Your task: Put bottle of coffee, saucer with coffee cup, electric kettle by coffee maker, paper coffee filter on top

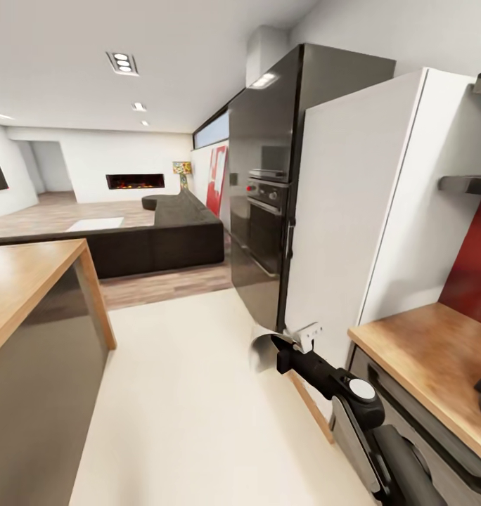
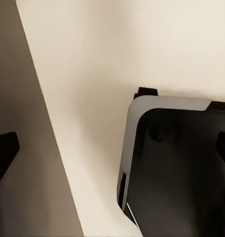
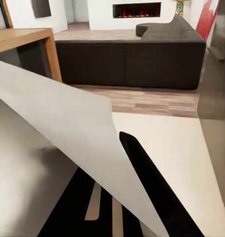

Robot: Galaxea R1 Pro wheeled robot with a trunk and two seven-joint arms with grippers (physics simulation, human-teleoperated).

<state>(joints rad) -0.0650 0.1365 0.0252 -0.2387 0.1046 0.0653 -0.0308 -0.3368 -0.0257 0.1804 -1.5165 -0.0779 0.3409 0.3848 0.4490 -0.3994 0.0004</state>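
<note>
One arm shows in my head view: the right gripper (image 1: pixel 272 349) reaches out at about five o'clock over the cream floor (image 1: pixel 184 407), its fingers pinched on the paper coffee filter (image 1: pixel 263 346). From the right wrist camera the paper coffee filter (image 3: pixel 68 148) spreads as a wide white sheet, long axis running along the black finger (image 3: pixel 157 192), pointing forward toward the dark sofa (image 1: pixel 163 239). The kitchen countertop (image 1: pixel 437 365) sits at four o'clock. I cannot tell the left gripper's finger spacing.
</note>
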